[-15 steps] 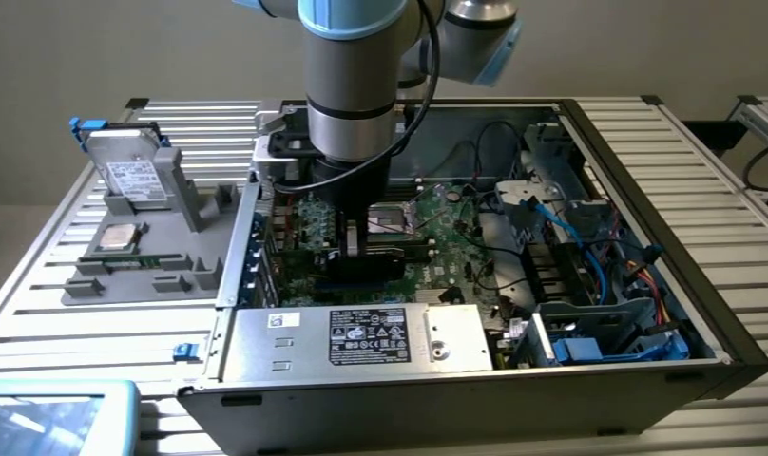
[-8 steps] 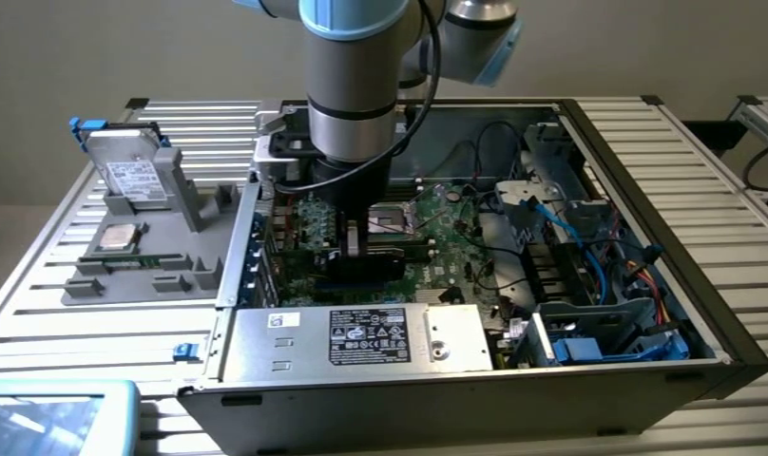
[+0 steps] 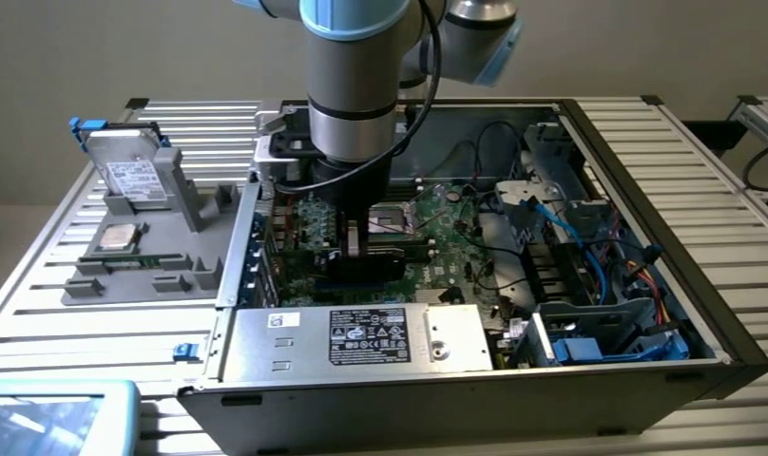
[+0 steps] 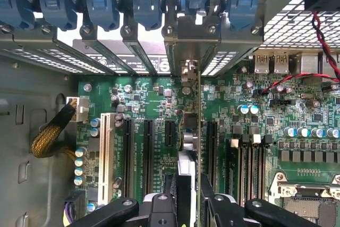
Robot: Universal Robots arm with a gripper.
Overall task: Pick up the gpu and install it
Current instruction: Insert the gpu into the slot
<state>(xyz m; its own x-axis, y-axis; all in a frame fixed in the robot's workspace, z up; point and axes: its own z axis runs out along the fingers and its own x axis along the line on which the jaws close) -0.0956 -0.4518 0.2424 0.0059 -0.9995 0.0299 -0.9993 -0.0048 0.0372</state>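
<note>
Card: gpu (image 4: 189, 147), edge-on, upright over motherboard (image 4: 143, 99) expansion slots, at case's 9 o'clock side in the exterior view. Gripper (image 4: 190, 195) closed on its top edge. Judged light, stiff, fragile; hold board edges, avoiding components and contacts.

Even soft light, bright glare through rear vents, mild blur

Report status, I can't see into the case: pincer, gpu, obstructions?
Pincer shut on gpu, inside the computer case. Card edge-on above the motherboard slots. Nothing seen blocking.
</note>
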